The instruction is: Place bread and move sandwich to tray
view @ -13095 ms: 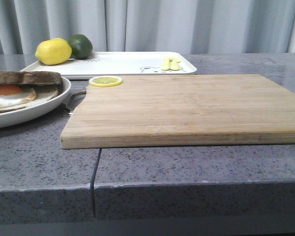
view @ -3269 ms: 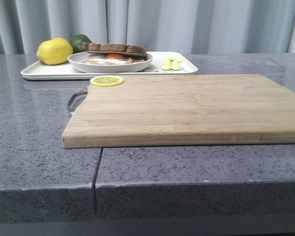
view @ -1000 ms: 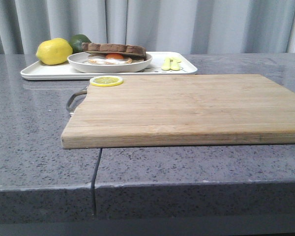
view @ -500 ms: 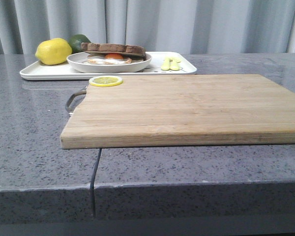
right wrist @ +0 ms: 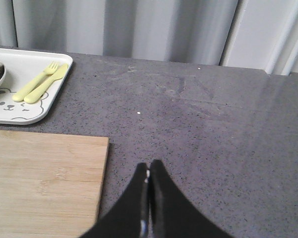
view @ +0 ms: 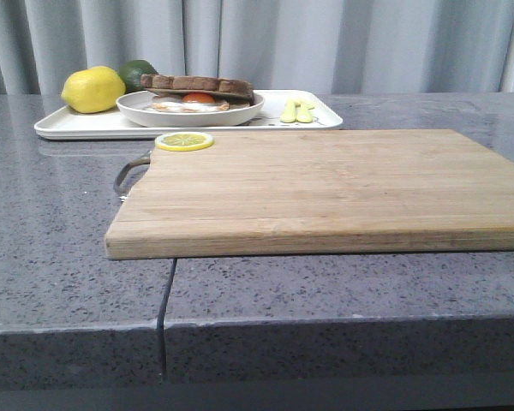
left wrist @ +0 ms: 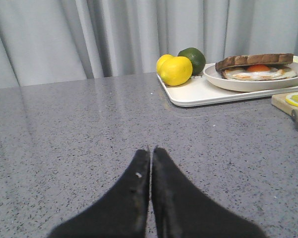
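Judging the sandwich [view: 197, 88] on its plate [view: 188, 114] soft and loose, I would grip the rim; it sat on the tray [view: 86, 127]. Both end effectors [left wrist: 150, 150] [right wrist: 148, 166] were pinched together, empty.

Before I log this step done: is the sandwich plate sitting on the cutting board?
No, the sandwich on its plate rests on the tray.

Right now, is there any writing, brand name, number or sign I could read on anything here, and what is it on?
No readable text: I can make out no words, brands or numbers anywhere in these views.
Tray: a small bear face drawing, with small lettering by it mostly hidden by the plate.
Cutting board, plate and yellow cutlery: plain, unmarked.
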Motion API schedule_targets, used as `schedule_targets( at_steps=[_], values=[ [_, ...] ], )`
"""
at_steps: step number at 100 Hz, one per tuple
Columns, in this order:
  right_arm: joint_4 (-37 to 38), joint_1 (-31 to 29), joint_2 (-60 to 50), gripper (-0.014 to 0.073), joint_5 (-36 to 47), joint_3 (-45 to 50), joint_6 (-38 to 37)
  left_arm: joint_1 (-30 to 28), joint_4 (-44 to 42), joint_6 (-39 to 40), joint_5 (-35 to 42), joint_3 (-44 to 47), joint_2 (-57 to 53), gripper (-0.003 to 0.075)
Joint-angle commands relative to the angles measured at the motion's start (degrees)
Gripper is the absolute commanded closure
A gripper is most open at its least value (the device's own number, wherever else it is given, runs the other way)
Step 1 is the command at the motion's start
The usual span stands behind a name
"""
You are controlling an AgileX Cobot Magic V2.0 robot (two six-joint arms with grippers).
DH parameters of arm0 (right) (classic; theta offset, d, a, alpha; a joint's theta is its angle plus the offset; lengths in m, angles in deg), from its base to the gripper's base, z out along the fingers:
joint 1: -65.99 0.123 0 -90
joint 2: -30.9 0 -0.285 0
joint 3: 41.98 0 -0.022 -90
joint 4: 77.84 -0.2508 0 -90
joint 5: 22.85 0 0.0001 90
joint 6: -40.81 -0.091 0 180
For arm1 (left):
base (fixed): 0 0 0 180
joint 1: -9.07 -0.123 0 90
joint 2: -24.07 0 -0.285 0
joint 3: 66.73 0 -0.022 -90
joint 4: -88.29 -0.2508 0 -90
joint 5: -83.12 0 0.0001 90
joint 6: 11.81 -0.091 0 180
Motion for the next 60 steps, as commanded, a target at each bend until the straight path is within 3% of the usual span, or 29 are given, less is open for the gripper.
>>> schedule_targets(
  at_steps=[1, 29, 60],
  values=[
    [0.62, -0.35, -0.29, 0.0663, 4.1, -1.59, -0.08, -0.19, 0.04, -0.14, 4.09, 0.8, -1.75, 0.074],
    [1.08, 0.01, -1.98, 0.0663, 4.79, -0.19, -0.02, -0.19, 0.04, -0.14, 4.09, 0.8, -1.75, 0.074],
    [1.02, 3.51, -17.49, 0.0663, 9.44, 14.48, -0.02, -0.19, 0.04, -0.14, 4.09, 0.8, -1.75, 0.074]
  ],
)
